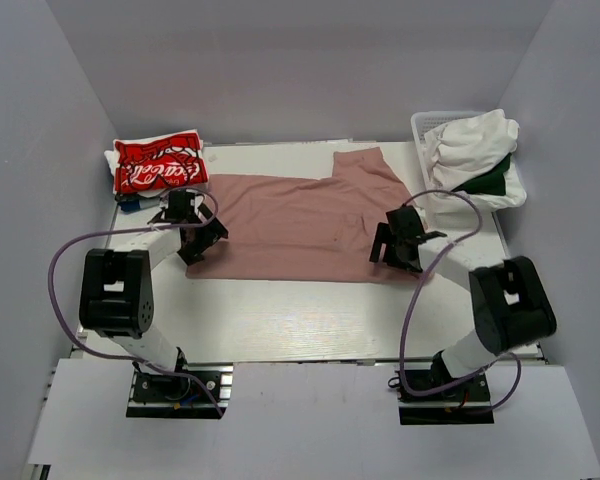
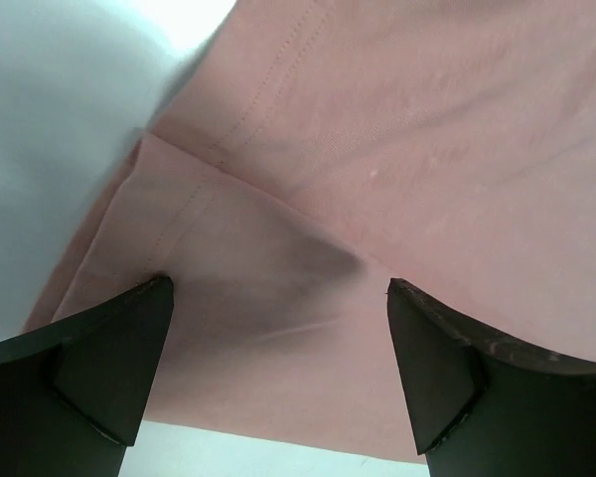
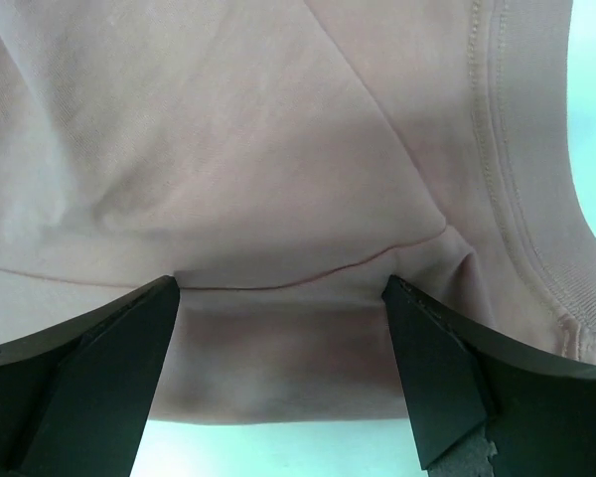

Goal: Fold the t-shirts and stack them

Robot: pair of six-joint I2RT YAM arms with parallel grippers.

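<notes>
A dusty-pink t-shirt (image 1: 300, 225) lies spread flat across the middle of the table, one sleeve pointing to the far right. My left gripper (image 1: 202, 240) is open at the shirt's left near corner, its fingers (image 2: 109, 358) straddling the hem (image 2: 278, 338). My right gripper (image 1: 395, 250) is open at the right near edge, its fingers (image 3: 447, 368) straddling the fold by the collar (image 3: 278, 338). A folded red t-shirt with white script (image 1: 160, 165) lies on a small stack at the far left. White and dark green shirts (image 1: 475, 150) fill the basket.
A white lattice basket (image 1: 430, 125) stands at the far right corner. Grey walls close in the table on three sides. Purple cables loop from both arms over the near table.
</notes>
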